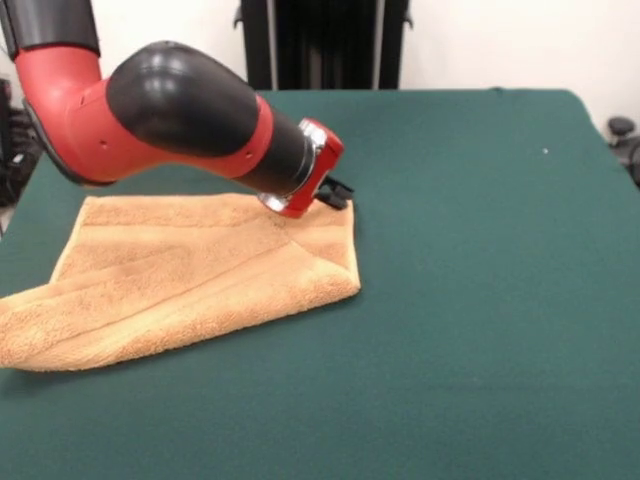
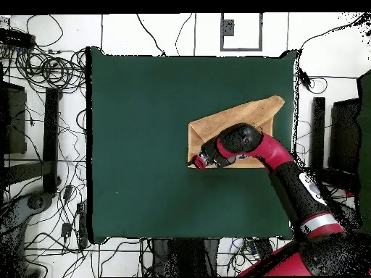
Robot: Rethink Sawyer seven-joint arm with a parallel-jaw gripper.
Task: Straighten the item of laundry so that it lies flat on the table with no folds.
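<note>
The golden-tan towel [image 1: 190, 280] lies on the left part of the dark green table [image 1: 480, 300], folded over on itself, with a thick doubled edge along its near side. In the overhead view the towel [image 2: 243, 117] lies near the table's [image 2: 145, 145] right edge. My gripper [image 1: 336, 194] is down at the towel's far right corner, at or just above the cloth. In the overhead view the gripper [image 2: 197, 162] is at the towel's lower left corner. The red and black arm hides part of the towel. No tag shows.
A black stand [image 1: 325, 45] rises behind the table's far edge. Cables [image 2: 51, 72] and dark equipment [image 2: 346, 137] lie on the floor around the table. The towel lies close to the table's edge on its side.
</note>
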